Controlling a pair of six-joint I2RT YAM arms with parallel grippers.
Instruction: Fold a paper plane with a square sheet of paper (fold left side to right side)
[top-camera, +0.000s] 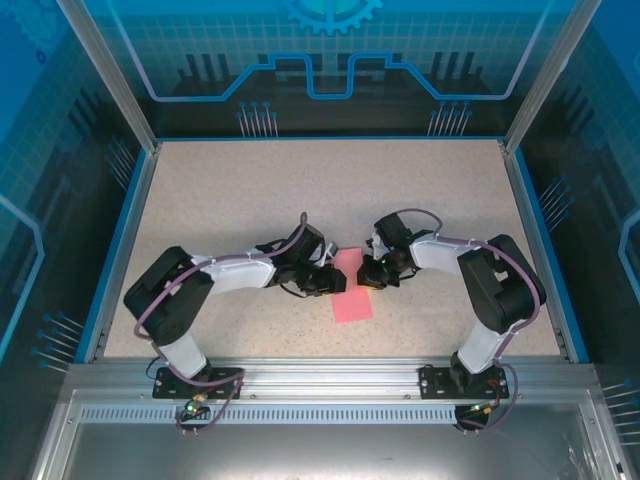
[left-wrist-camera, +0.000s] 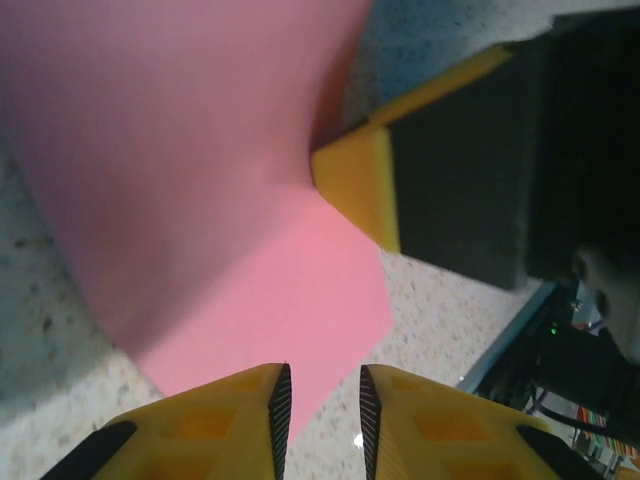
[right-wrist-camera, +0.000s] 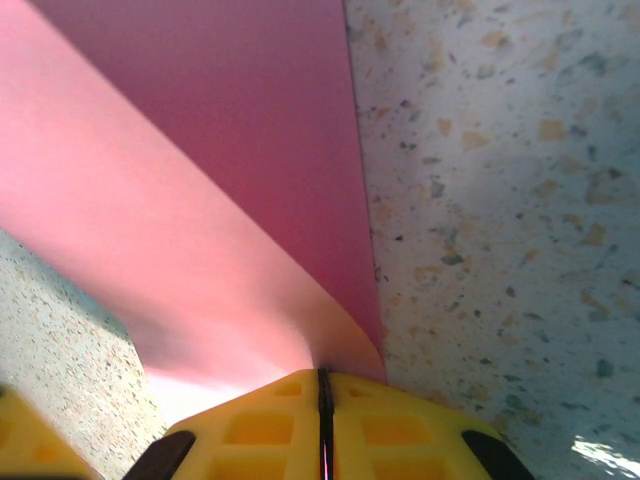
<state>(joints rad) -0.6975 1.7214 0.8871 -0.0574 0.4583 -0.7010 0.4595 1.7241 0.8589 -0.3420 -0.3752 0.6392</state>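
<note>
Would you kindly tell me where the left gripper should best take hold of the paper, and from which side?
Probably the corner of the paper that points at the left gripper, approached from the left, low over the table: the sheet is thin, and the right gripper pinches its right edge, curling it up.

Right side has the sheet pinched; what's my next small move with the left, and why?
Probably close the left gripper on the square sheet of paper: its jaws stand slightly apart at the sheet's corner, while the right gripper pinches the curled-up edge.
</note>
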